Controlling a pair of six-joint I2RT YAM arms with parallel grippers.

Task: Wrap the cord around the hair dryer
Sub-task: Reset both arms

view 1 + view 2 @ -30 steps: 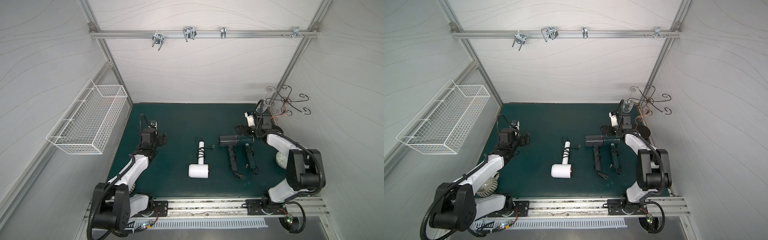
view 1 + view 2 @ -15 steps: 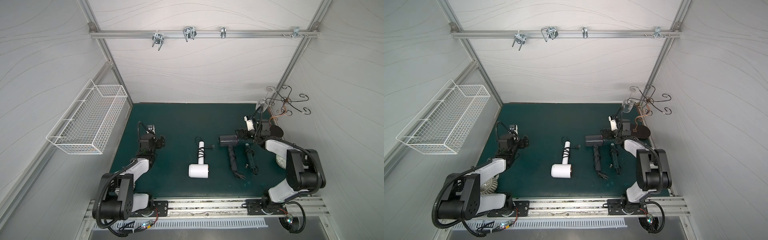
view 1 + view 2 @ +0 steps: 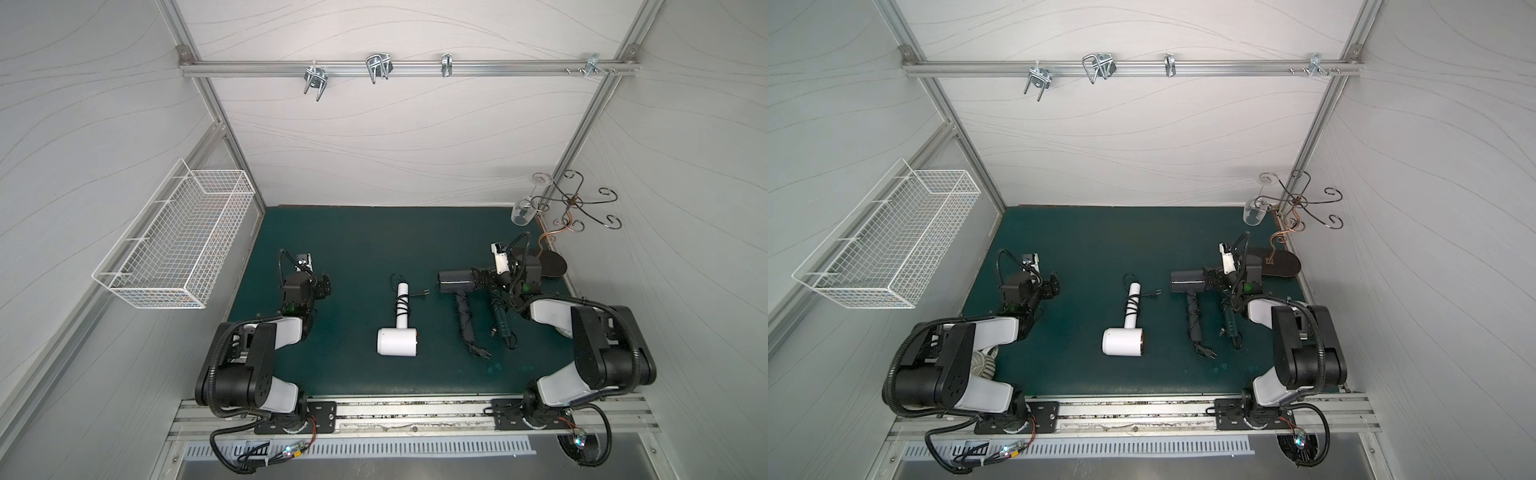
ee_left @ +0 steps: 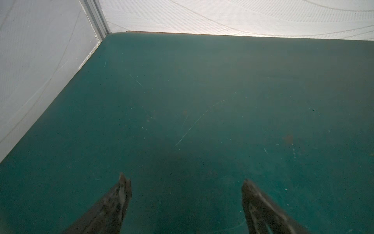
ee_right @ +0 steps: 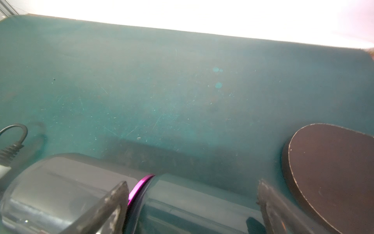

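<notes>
A white hair dryer (image 3: 397, 353) (image 3: 1123, 341) lies mid-mat, with its black cord (image 3: 401, 305) wound around the handle. To its right lies a dark grey hair dryer (image 3: 456, 281) (image 3: 1187, 280) (image 5: 70, 188) with a magenta ring. Its cord (image 3: 465, 320) coils round the handle and the plug (image 3: 482, 353) rests on the mat. My right gripper (image 3: 478, 279) (image 3: 1212, 279) (image 5: 193, 190) hovers open at the rear end of that dryer's barrel, gripping nothing. My left gripper (image 3: 323, 286) (image 3: 1054, 284) (image 4: 185, 182) is open over bare mat, well left of the white dryer.
A dark green corded tool (image 3: 500, 322) lies right of the grey dryer. The black base (image 3: 550, 264) (image 5: 334, 172) of a wire glass stand sits just behind my right wrist, with a hanging glass (image 3: 523, 214). A wire basket (image 3: 178, 245) hangs on the left wall.
Both arms have folded back and lowered. My right gripper has come down to the grey dryer's rear end. My left jaws have narrowed slightly. Neither hair dryer has moved.
</notes>
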